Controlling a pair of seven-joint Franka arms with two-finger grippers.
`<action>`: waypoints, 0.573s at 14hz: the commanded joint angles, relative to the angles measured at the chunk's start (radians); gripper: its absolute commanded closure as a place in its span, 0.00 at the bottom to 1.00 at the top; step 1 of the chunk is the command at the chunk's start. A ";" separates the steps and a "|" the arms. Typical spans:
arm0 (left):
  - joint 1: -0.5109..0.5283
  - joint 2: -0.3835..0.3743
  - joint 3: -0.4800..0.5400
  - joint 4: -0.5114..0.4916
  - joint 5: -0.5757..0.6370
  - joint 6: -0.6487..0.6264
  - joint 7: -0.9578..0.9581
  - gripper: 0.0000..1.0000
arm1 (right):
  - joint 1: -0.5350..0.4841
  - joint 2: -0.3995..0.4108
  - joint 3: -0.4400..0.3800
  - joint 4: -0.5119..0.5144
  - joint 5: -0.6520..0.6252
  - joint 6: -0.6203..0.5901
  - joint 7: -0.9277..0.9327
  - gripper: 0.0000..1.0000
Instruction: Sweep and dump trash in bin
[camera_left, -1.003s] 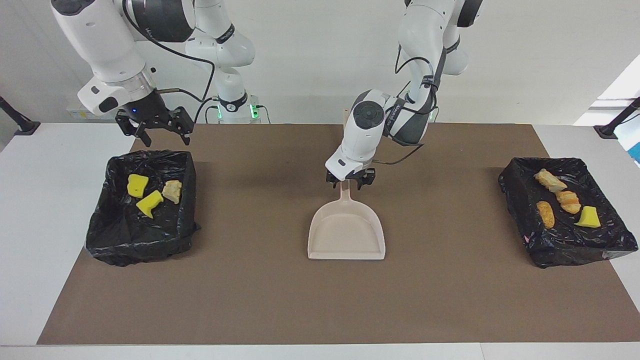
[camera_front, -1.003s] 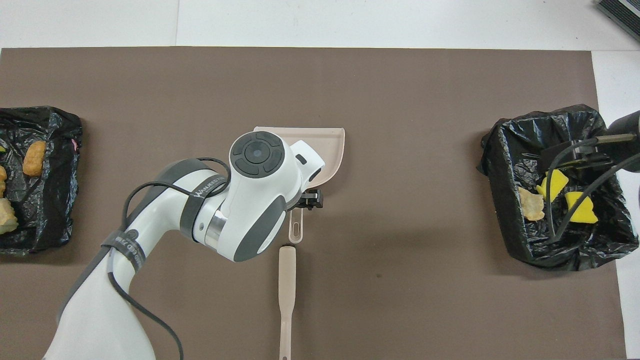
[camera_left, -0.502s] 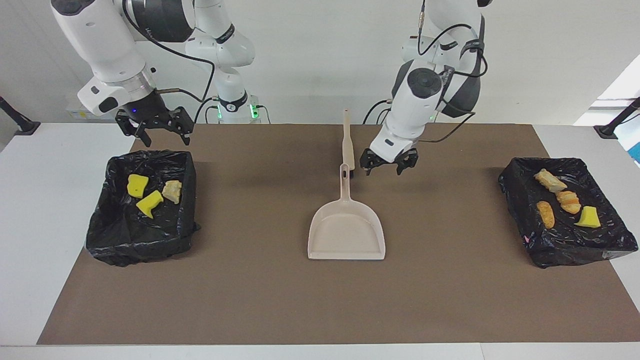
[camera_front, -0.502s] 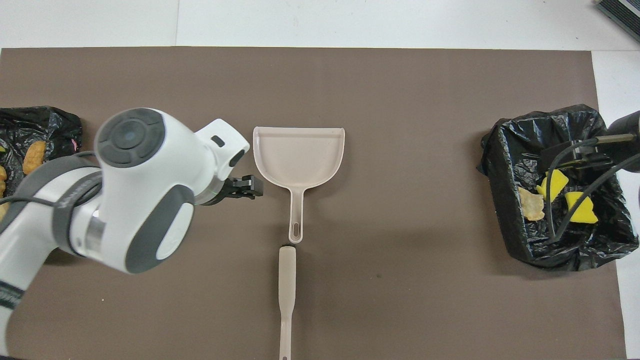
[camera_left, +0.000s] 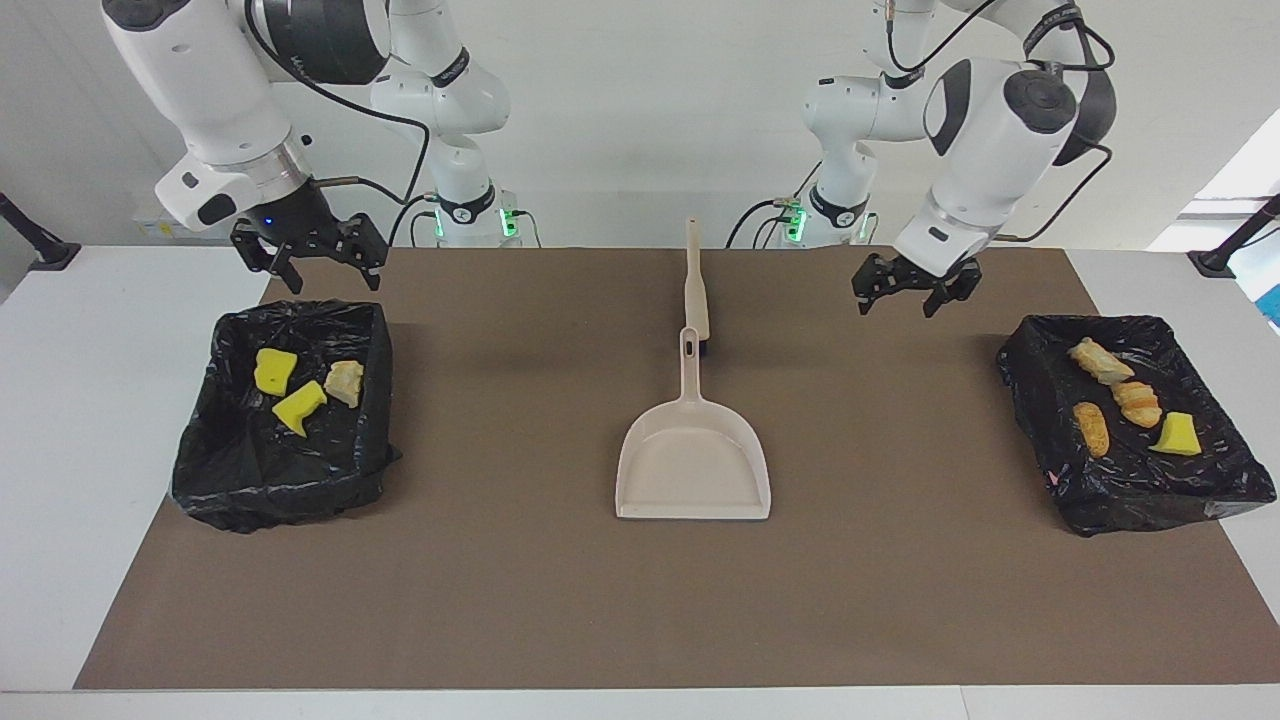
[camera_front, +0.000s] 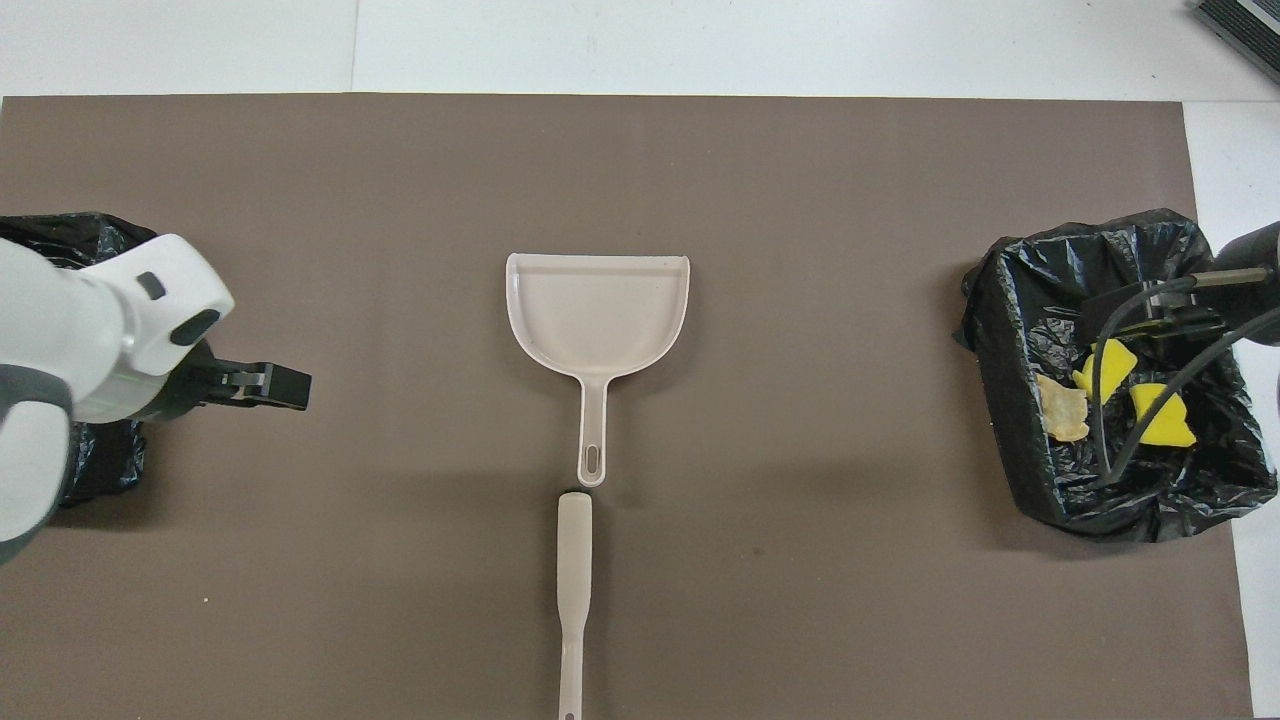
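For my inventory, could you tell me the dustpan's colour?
Pale beige dustpan; clearest in the facing view.

Left gripper (camera_left: 908, 288): 1 s ago it is down at the dustpan (camera_left: 693, 462) handle, mid table. Half a sec ago it is off the handle, raised just beside it toward the left arm's end. Now it hangs over bare mat (camera_left: 560, 600) near the bin (camera_left: 1215, 500) at that end, short of the bin rim. Left arm is drawn up and back; overhead view no longer has it covering the dustpan, so pan and handle show whole. Brush (camera_left: 694, 285), hidden by the arm 1 s ago in facing view, now shows. Fingers (camera_left: 868, 292) apart, nothing held.
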 joint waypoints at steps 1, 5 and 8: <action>0.096 -0.026 -0.008 0.108 0.013 -0.086 0.145 0.00 | -0.004 -0.013 0.001 -0.016 0.016 0.010 0.010 0.00; 0.164 0.004 -0.005 0.308 0.010 -0.250 0.174 0.00 | -0.006 -0.013 0.003 -0.016 0.016 0.010 0.012 0.00; 0.164 0.079 -0.005 0.440 0.011 -0.369 0.174 0.00 | -0.006 -0.013 0.003 -0.016 0.016 0.010 0.010 0.00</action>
